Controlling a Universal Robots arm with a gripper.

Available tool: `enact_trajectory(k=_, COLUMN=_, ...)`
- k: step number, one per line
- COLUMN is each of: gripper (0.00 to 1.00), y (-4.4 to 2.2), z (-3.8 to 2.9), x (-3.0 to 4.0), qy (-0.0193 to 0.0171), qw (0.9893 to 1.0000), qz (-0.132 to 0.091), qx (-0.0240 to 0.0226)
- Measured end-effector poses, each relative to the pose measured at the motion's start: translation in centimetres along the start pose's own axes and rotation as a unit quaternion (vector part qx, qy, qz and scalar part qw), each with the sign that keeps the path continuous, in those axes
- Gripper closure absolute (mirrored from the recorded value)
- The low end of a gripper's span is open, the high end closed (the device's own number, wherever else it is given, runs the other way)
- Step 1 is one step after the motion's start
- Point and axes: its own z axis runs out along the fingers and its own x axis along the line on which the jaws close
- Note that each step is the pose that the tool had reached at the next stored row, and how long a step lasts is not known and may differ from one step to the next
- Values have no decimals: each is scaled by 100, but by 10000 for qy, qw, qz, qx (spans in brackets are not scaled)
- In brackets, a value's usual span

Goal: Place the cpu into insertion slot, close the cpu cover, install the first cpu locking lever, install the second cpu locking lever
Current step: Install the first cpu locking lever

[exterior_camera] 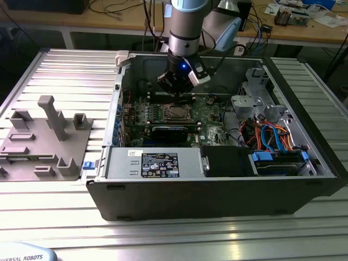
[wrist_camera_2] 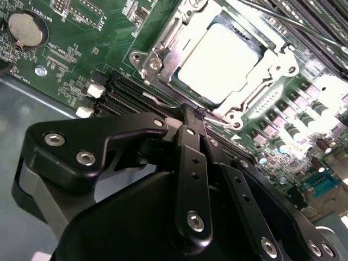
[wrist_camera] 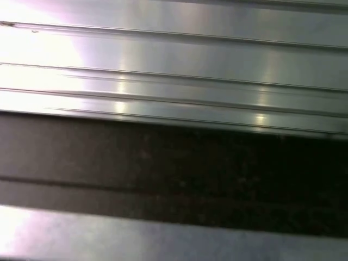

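Gripper (wrist_camera_2: 197, 117) closed empty beside covered cpu (wrist_camera_2: 223, 62); exterior view adds open computer case (exterior_camera: 217, 190)

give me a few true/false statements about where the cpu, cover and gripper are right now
1. The cpu lies in the insertion slot on the green motherboard. True.
2. The cpu cover stands swung up, away from the chip. False: the frame lies down around the chip, whose top shows through its window.
3. The gripper holds the cpu. False: in the second wrist view its fingers are together with nothing between them, tips beside the socket.
4. In the exterior view the gripper is over the grey fixture plate. False: it is inside the open computer case, above the motherboard.
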Motion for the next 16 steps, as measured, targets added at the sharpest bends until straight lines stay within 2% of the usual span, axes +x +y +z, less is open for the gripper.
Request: enact_trajectory(k=16, gripper=89, y=-11, z=61, x=-101, qy=1, qw=10000, qz=0, qx=2)
